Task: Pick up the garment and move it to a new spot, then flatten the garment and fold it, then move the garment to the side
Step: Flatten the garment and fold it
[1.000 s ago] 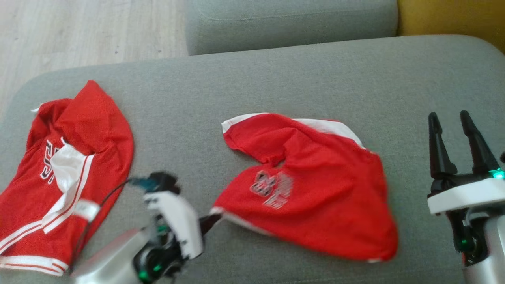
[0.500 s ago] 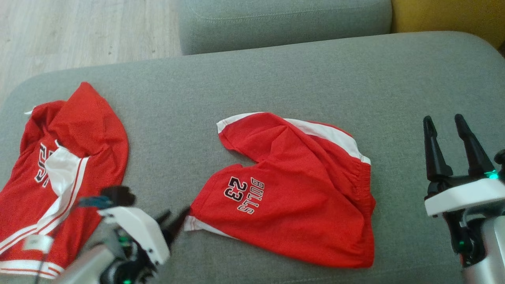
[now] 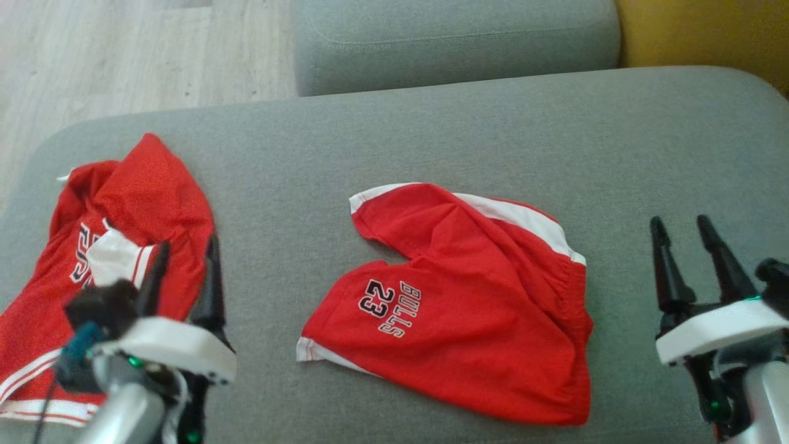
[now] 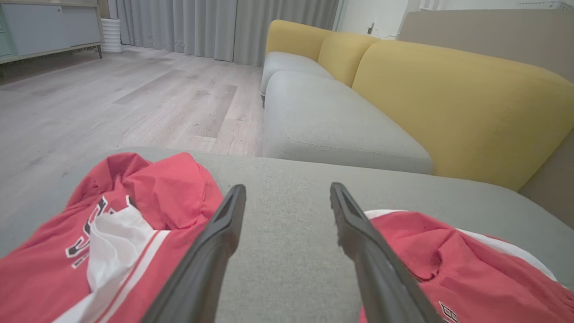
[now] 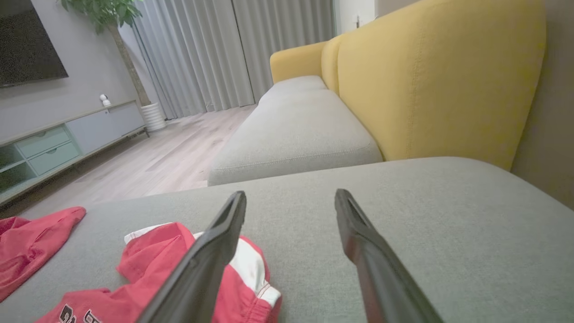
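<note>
Bulls shorts (image 3: 456, 308) lie crumpled mid-way along the seat cushion (image 3: 431, 135), nearer its front edge, in the head view. They look like limp, light mesh, probably best pinched at the white-trimmed hem corners. Left wrist view: left gripper (image 4: 287, 193) spread, empty. Right wrist view: right gripper (image 5: 289, 197) likewise.

This is a living room in a home. There is a sofa (image 5: 296, 130) with yellow backrests (image 5: 430, 76) and grey seat cushions (image 4: 332, 125), a pale wooden floor (image 4: 112, 103), long grey curtains (image 5: 202, 54), a dark television (image 5: 27, 42) on the wall, a low drawer cabinet (image 5: 67, 139) and a potted plant (image 5: 110, 11).
</note>
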Controlling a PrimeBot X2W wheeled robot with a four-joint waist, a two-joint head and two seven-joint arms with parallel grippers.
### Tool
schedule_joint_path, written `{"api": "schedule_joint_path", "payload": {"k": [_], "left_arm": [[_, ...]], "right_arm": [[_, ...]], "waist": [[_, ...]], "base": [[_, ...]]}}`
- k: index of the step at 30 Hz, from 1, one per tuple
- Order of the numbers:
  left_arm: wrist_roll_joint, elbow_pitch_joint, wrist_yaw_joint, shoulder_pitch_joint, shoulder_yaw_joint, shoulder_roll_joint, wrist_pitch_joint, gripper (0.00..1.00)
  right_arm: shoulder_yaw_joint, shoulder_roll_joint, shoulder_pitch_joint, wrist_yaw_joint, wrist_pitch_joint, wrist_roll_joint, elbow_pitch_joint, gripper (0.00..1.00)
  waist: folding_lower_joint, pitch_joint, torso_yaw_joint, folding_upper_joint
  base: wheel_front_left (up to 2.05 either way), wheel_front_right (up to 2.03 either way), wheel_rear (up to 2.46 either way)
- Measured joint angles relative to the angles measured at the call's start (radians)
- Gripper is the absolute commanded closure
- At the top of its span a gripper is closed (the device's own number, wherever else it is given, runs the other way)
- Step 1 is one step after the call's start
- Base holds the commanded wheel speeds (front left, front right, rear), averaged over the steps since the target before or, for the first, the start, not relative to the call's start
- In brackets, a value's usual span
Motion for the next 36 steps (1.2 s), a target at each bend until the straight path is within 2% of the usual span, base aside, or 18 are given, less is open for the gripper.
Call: {"api": "schedule_joint_path", "payload": {"k": [2, 5, 10, 14, 17, 18, 19, 20, 28, 32, 36], "left_arm": [[0.047, -0.020, -0.011, 0.043, 0.024, -0.037, 0.000, 0.00], [0.094, -0.018, -0.044, 0.077, 0.045, -0.064, 0.000, 0.00], [0.130, 0.009, -0.090, 0.080, 0.068, -0.105, 0.000, 0.00], [0.140, 0.044, -0.115, 0.080, 0.085, -0.128, 0.000, 0.00], [0.153, 0.061, -0.129, 0.080, 0.096, -0.138, 0.000, 0.00], [0.153, 0.069, -0.134, 0.080, 0.098, -0.141, 0.000, 0.00], [0.153, 0.075, -0.139, 0.080, 0.099, -0.144, 0.000, 0.00], [0.155, 0.078, -0.142, 0.080, 0.100, -0.148, 0.000, 0.00], [0.184, 0.086, -0.165, 0.079, 0.127, -0.170, 0.000, 0.00], [0.192, 0.106, -0.185, 0.052, 0.124, -0.194, 0.000, 0.00], [0.211, 0.118, -0.205, -0.005, 0.123, -0.224, 0.000, 0.00]], "right_arm": [[0.013, 0.000, -0.001, 0.000, 0.025, 0.008, 0.013, 0.00], [0.047, -0.001, -0.026, 0.000, 0.096, 0.046, 0.067, 0.00], [0.092, -0.006, -0.135, 0.000, 0.334, 0.096, 0.229, 0.00], [0.054, 0.016, -0.201, 0.000, 0.497, 0.128, 0.352, 0.00], [0.024, 0.036, -0.203, 0.000, 0.552, 0.135, 0.402, 0.00], [0.016, 0.039, -0.203, 0.000, 0.560, 0.135, 0.412, 0.13], [0.003, 0.043, -0.204, 0.000, 0.560, 0.135, 0.417, 0.53], [-0.001, 0.044, -0.208, 0.000, 0.560, 0.133, 0.421, 1.00], [-0.012, 0.032, -0.300, 0.000, 0.497, 0.133, 0.386, 1.00], [-0.013, -0.013, -0.412, 0.000, 0.528, 0.154, 0.404, 1.00], [-0.020, -0.076, -0.549, 0.000, 0.570, 0.182, 0.478, 1.00]], "waist": [[0.0000, 0.001, 0.008, 0.0000], [0.0000, 0.004, 0.020, 0.0000], [0.0000, 0.015, 0.056, 0.0000], [0.0000, 0.022, 0.090, 0.0000], [0.0000, 0.026, 0.116, 0.0000], [0.0000, 0.028, 0.123, 0.0000], [0.0000, 0.030, 0.130, 0.0000], [0.0000, 0.032, 0.135, 0.0000], [0.0000, 0.068, 0.155, 0.0000], [0.0000, 0.112, 0.171, 0.0000], [0.0001, 0.165, 0.199, 0.0000]], "base": [[0.00, 0.00, 0.00], [0.00, 0.00, 0.00], [0.00, 0.00, 0.00], [0.00, 0.00, 0.00], [0.00, 0.00, 0.00], [0.00, 0.00, 0.00], [0.00, 0.00, 0.00], [0.00, 0.00, 0.00], [0.00, 0.00, 0.00], [0.00, 0.00, 0.00], [0.00, 0.00, 0.00]]}}
